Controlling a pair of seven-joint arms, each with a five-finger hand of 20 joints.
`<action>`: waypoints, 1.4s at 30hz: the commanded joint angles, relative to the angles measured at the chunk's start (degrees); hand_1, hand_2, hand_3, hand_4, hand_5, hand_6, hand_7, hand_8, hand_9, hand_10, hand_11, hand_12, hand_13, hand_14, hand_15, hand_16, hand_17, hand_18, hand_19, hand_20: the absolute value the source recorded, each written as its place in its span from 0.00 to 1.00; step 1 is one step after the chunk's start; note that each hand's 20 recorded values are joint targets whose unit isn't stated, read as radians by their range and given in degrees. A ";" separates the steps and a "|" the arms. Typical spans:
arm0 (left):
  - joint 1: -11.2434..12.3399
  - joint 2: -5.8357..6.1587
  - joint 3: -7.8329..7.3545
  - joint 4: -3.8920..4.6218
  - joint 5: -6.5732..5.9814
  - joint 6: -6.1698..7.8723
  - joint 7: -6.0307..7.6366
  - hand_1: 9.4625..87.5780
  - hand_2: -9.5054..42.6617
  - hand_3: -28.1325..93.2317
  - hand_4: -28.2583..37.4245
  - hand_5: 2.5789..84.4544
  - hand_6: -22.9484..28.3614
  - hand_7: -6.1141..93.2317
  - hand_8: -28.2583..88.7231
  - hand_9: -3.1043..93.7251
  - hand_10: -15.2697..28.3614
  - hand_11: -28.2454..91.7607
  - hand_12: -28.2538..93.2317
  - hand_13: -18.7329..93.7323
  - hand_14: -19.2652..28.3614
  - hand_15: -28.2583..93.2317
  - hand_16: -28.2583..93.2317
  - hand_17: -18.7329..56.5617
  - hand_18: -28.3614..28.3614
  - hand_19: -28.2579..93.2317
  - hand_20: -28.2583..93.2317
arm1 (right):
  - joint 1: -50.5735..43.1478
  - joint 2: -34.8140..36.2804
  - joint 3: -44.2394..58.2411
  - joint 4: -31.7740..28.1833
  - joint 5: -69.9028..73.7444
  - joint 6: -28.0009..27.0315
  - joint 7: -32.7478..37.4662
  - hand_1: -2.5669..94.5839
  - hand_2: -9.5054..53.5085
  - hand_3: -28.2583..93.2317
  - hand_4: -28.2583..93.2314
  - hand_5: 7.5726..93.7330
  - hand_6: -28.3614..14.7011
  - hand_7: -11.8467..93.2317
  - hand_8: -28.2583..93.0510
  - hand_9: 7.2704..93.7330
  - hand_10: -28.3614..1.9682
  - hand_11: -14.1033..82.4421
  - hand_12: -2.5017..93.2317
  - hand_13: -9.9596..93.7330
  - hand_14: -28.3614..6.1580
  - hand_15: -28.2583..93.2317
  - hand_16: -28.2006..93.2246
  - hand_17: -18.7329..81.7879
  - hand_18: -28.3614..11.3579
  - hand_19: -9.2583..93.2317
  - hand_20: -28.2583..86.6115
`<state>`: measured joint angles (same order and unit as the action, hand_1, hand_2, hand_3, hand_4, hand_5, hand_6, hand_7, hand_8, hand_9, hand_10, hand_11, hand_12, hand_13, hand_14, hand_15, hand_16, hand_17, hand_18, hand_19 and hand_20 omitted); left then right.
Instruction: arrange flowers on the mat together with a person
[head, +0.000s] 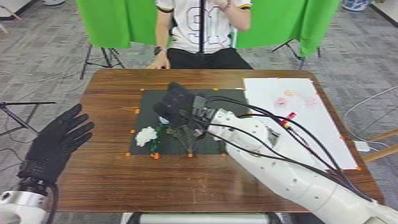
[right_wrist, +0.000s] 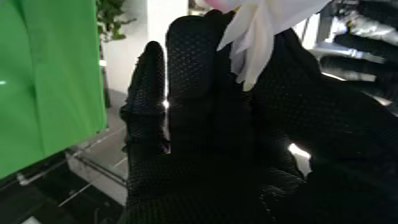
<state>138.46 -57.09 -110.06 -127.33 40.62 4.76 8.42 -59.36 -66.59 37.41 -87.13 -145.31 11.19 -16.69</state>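
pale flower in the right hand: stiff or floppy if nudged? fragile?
Petals of the pale flower likely floppy: they look long and thin, trailing loosely over the right hand. Probably light for its spread, being mostly thin petals. I'd expect creasing under a hard squeeze, since the edges look unsupported.

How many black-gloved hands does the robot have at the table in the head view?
2: the left hand at the table's left edge, and the right hand above the dark mat.
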 joint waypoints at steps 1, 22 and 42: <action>0.10 0.31 0.46 0.66 0.06 0.07 -0.20 0.21 0.11 0.81 0.05 0.35 0.50 0.20 0.18 0.31 0.60 0.35 0.39 0.36 0.71 0.41 0.27 0.14 0.88 0.58 0.31 | 0.99 -2.43 -2.35 3.93 -3.35 -0.27 1.32 0.57 0.00 0.88 0.00 0.64 0.79 0.64 0.25 0.82 0.79 0.39 0.59 0.71 0.74 0.65 0.60 0.44 0.35 0.71 0.63; -0.19 0.42 0.53 0.89 0.09 -0.24 -0.41 0.21 0.11 0.80 0.05 0.34 0.50 0.20 0.18 0.31 0.60 0.35 0.39 0.36 0.71 0.41 0.27 0.14 0.88 0.58 0.31 | 0.65 -3.77 -1.27 8.20 -6.75 -0.04 2.05 0.51 0.00 0.87 0.00 0.59 0.80 0.65 0.24 0.78 0.77 0.39 0.58 0.68 0.71 0.68 0.57 0.42 0.35 0.70 0.63; -0.08 0.28 0.41 0.86 0.07 -0.25 -0.37 0.21 0.13 0.80 0.05 0.35 0.50 0.20 0.18 0.31 0.60 0.35 0.39 0.36 0.71 0.41 0.27 0.14 0.88 0.58 0.31 | -0.14 -3.54 -0.10 7.20 -7.64 -3.89 2.26 0.44 0.00 0.86 0.00 0.57 0.76 0.63 0.24 0.71 0.72 0.51 0.47 0.63 0.66 0.73 0.46 0.40 0.33 0.69 0.63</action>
<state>137.83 -56.54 -109.69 -126.77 40.62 4.67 8.42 -59.49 -69.93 36.87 -79.27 -151.79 7.83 -14.49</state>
